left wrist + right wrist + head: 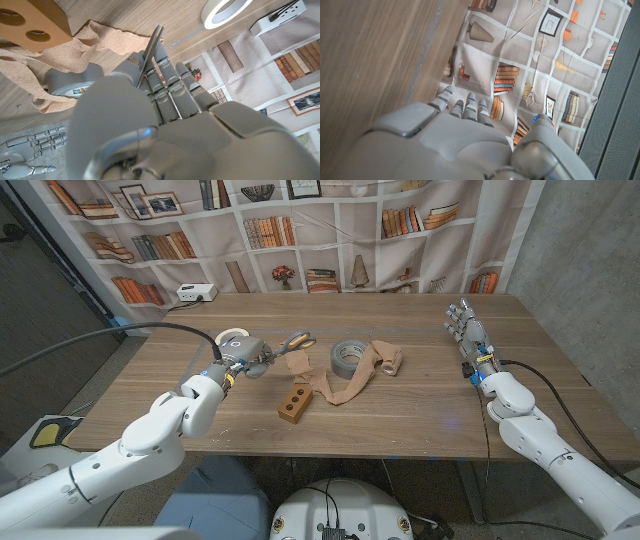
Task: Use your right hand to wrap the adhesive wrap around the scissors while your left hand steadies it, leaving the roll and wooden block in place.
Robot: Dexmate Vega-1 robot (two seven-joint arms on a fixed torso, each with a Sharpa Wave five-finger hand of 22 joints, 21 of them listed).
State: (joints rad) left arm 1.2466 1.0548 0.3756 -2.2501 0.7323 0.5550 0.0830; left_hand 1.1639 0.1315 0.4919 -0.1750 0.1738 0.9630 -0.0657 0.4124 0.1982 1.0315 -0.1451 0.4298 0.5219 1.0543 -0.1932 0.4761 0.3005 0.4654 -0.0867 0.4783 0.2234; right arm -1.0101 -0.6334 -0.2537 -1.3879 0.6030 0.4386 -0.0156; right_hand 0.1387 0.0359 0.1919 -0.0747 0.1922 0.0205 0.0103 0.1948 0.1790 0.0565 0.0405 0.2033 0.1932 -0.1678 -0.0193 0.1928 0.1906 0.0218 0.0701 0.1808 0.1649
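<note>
The left hand (245,352) pinches the scissors (290,342) at the counter's (420,415) middle-left, their long axis pointing toward the tan adhesive wrap (345,383), while the right hand (466,328), fingers spread and empty, stands well apart at the right.

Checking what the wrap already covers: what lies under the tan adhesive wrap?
The tan adhesive wrap lies on the wooden table beside the grey tape roll. Whether anything else lies beneath cannot be seen.
</note>
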